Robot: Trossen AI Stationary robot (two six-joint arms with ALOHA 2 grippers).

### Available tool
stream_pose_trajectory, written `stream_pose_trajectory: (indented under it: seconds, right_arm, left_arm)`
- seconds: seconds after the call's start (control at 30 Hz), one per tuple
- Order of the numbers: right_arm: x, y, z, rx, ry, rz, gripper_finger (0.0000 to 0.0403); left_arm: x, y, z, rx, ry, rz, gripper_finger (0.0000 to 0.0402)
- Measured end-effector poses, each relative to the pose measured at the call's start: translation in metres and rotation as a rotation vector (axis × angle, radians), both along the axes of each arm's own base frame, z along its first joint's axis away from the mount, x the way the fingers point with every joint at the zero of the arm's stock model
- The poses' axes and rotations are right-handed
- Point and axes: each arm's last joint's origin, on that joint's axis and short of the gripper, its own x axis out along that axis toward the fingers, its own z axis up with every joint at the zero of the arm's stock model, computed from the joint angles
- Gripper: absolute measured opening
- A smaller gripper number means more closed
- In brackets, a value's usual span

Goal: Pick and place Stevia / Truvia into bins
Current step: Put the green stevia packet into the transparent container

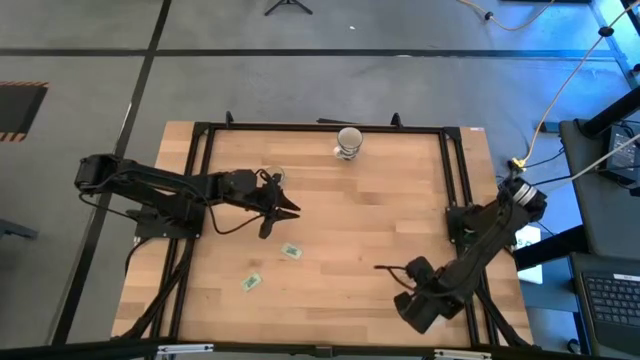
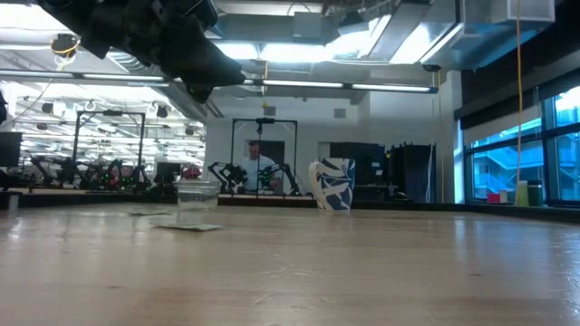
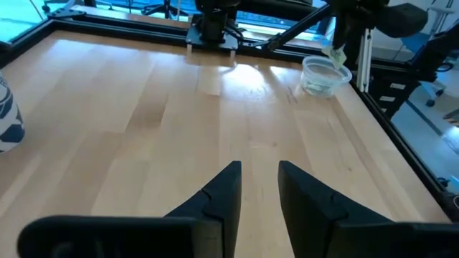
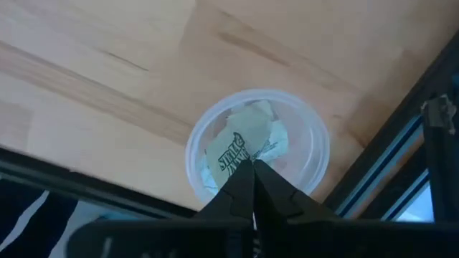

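My right gripper (image 4: pixel 252 168) hangs at the table's near right corner (image 1: pixel 418 303), pointing down, shut on a white-and-green Stevia sachet (image 4: pixel 242 147). Right under it stands a clear round bin (image 4: pixel 315 154), also seen in the left wrist view (image 3: pixel 324 77); in the high view the arm hides it. Two more sachets (image 1: pixel 291 251) (image 1: pixel 250 282) lie flat on the wood, left of centre. My left gripper (image 3: pixel 259 175) hovers over the table's left half (image 1: pixel 285 210), open by a narrow gap, nothing between its fingers. The low view shows another small clear tub (image 2: pixel 198 195) farther back. My right gripper pinches the sachet between its two fingertips, at one edge (image 4: pixel 247 159). The fingers come from above, pointing down. The sachet is crumpled and hangs below the fingertips (image 3: pixel 336 54), clear of the table and above the bin's open top.
A blue-and-white cup (image 1: pixel 348 142) stands at the middle of the far edge. Black frame rails (image 1: pixel 455 180) run along the table's sides, one right beside the bin (image 4: pixel 401 143). A person shows in the room beyond (image 2: pixel 255 163). Bare wood lies between the arms.
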Motion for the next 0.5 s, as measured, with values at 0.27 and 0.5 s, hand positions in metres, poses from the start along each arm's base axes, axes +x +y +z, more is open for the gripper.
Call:
stream_pose_trajectory:
  seconds: [0.27,0.5]
  right_arm:
    - [-0.004,0.008,-0.012,-0.048,0.04,0.007,0.0]
    - [-0.002,0.015,-0.024,-0.067,0.056,0.018,0.0]
  left_arm:
    - [0.0,0.0,-0.001,-0.001,0.006,-0.001,0.0088]
    - [0.0,0.0,-0.001,-0.002,0.007,-0.002,0.0088]
